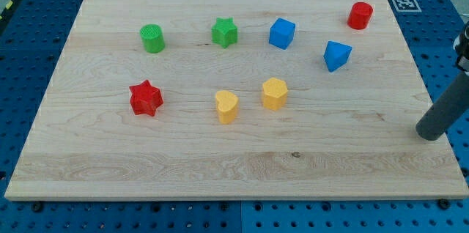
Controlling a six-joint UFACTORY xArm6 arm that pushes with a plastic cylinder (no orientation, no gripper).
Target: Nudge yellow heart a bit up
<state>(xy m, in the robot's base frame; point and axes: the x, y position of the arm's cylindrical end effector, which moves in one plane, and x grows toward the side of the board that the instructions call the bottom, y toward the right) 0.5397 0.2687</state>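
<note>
The yellow heart lies on the wooden board, a little below and left of its middle. A yellow hexagon sits just to its right and slightly higher. My tip is at the board's right edge, far to the right of the yellow heart and a little lower than it. It touches no block.
A red star lies left of the heart. Along the top are a green cylinder, a green star, a blue cube, a blue block and a red cylinder.
</note>
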